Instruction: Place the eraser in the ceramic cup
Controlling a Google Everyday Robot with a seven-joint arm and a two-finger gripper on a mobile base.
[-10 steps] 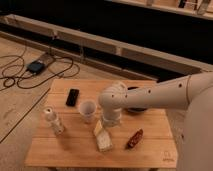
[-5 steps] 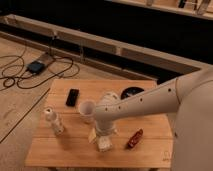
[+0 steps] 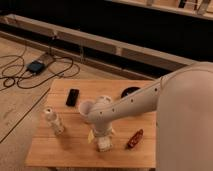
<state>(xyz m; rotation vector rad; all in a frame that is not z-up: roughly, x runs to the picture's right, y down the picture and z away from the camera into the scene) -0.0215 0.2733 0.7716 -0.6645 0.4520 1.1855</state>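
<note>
Since 1 second ago my hand has dropped lower, right onto the eraser, which lies on the wooden counter in front of the ceramic cup. The hand is open, holding nothing. Around it are a white bottle, a black slab, a reddish-brown oblong and a dark bowl. Cables trail across the floor at left.

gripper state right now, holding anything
gripper: low at the eraser, just in front of the ceramic cup; open, not holding anything
</note>
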